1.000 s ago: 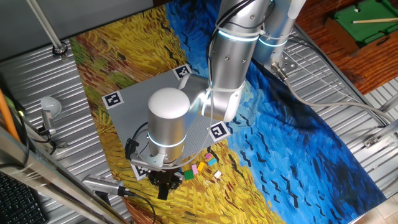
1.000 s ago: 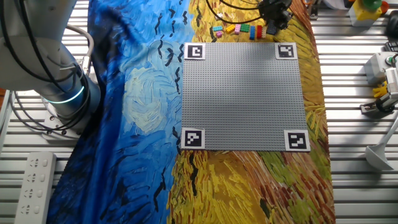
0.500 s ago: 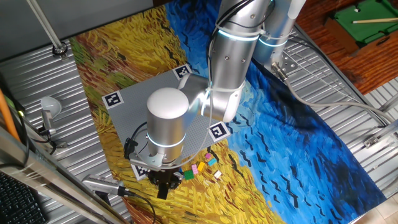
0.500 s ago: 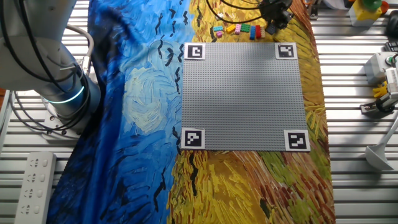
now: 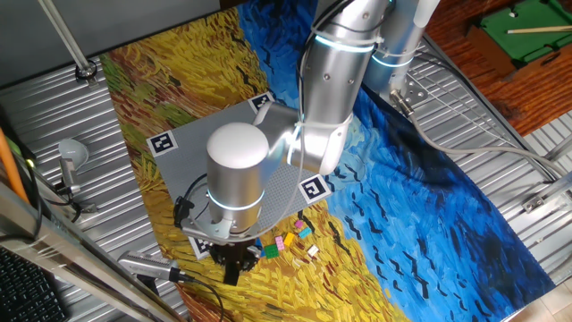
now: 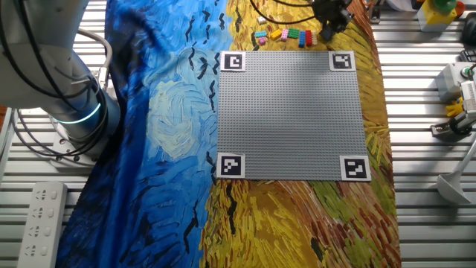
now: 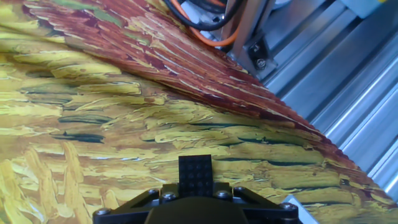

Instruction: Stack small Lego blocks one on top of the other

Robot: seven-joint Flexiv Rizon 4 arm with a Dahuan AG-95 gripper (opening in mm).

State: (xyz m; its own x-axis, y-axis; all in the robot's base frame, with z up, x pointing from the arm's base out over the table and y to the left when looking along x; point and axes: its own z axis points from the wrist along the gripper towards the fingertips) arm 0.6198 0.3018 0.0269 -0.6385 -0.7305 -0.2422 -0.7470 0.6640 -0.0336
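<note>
Tool (image 7: 196, 194) clamped on black brick (image 7: 195, 176), now lifted slightly off tabletop (image 7: 93, 124) near loose bricks (image 5: 295, 238), so stacking can start.

Lego blocks (image 6: 286, 34) beside baseplate (image 6: 291, 115) edge; end effector (image 6: 328, 22) adjacent.

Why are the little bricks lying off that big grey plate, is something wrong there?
Nothing looks damaged or spilled. The bricks lie in a loose row on the painted cloth just beyond the plate's edge, none on it. The gripper sits at the row's end, a black brick showing at its fingers.
</note>
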